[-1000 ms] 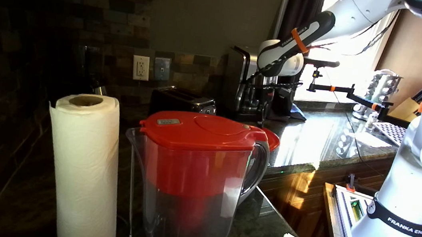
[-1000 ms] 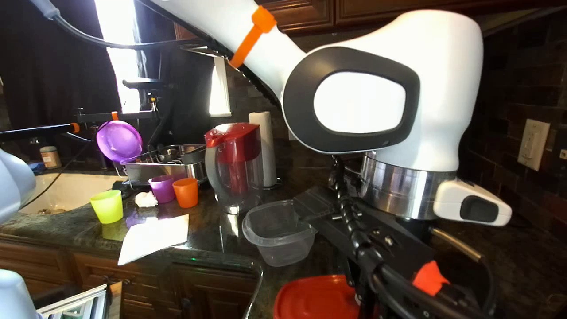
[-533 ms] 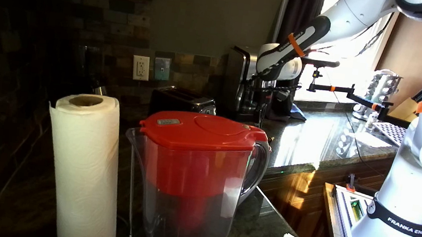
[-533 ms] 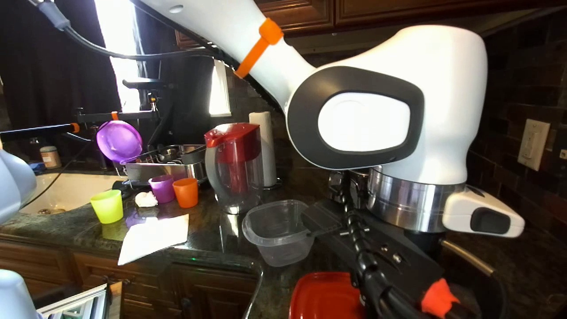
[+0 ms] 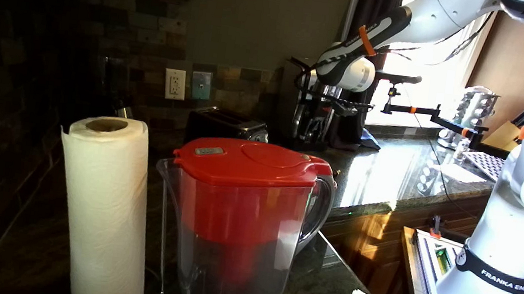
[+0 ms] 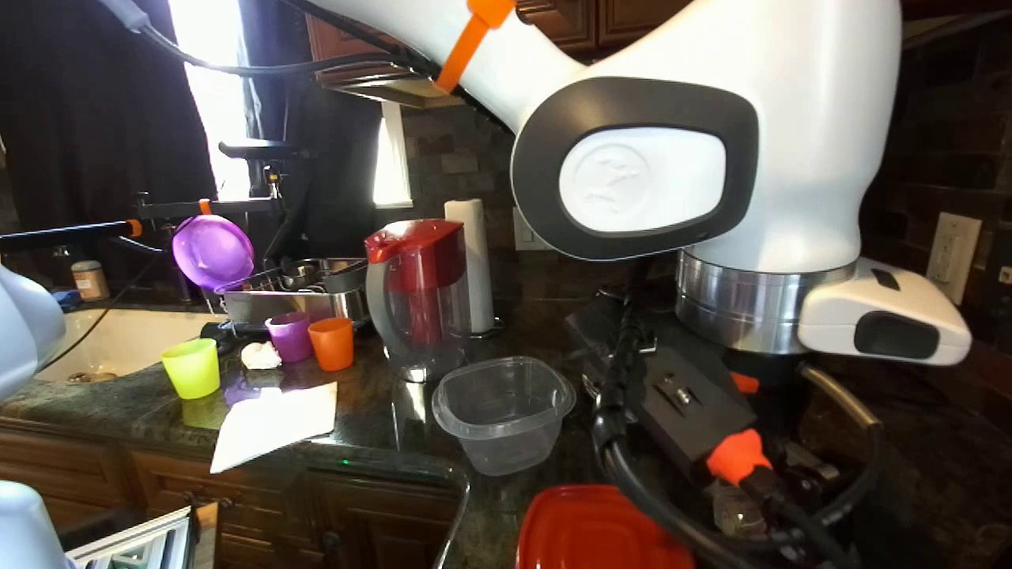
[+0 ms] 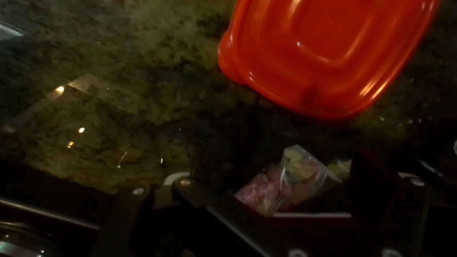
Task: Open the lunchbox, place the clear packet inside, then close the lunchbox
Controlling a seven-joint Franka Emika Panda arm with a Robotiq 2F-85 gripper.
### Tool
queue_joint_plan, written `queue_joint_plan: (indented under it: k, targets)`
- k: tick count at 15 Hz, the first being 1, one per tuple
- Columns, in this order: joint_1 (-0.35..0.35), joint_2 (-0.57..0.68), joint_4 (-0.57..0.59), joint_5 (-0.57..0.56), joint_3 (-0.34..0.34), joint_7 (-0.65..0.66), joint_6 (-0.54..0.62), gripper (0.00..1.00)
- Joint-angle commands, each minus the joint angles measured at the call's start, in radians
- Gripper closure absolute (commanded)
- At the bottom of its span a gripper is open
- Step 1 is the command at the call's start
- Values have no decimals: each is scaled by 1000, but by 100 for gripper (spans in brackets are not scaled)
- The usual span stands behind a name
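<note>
Packet (image 7: 296, 169): right at the gripper (image 7: 300, 205). In the wrist view it shows between the gripper's 2 sides, its lower part cut off by dark gripper parts. Clear plastic, pink and yellow showing through. Gripper spread or pinching the packet: can't tell, too dark. Packet on the counter (image 7: 142, 82) or off it: can't tell either. In an exterior view it's a small clear patch low under the black wrist mount (image 6: 688, 403), right of the lid (image 6: 593, 529) in that view.

Lid: red, lying on the counter near the gripper, strip of dark counter between it and packet in the wrist view. Tub (image 6: 506, 419): clear, upright, uncovered, apart from lid and gripper; lid is nearer that camera.

Jug (image 6: 419, 308): upright, red-topped, just beside tub, in both exterior views. Roll (image 5: 104, 207): upright near jug. Past jug, 3 cups: orange cup (image 6: 332, 345) next to purple cup (image 6: 289, 337), green cup (image 6: 191, 369) a bit apart. White lump (image 6: 261, 356) between green and purple. Sheet (image 6: 277, 423): white, flat, at counter edge. Bowl (image 6: 213, 253): purple, tilted, at end of rack (image 6: 292, 308).
</note>
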Motion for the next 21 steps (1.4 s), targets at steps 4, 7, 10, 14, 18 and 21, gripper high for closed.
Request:
queue_joint_plan:
  k: [4, 7, 10, 14, 18, 21]
  targets:
    - [8, 88, 81, 74, 33, 212, 106, 0]
    - [8, 139, 132, 66, 45, 269, 97, 0]
    - [3, 196, 185, 62, 56, 306, 67, 0]
    - [-2, 265, 238, 60, 71, 331, 49, 0]
    - [-8, 315, 275, 58, 85, 339, 26, 34]
    - [-10, 333, 293, 56, 90, 342, 13, 58]
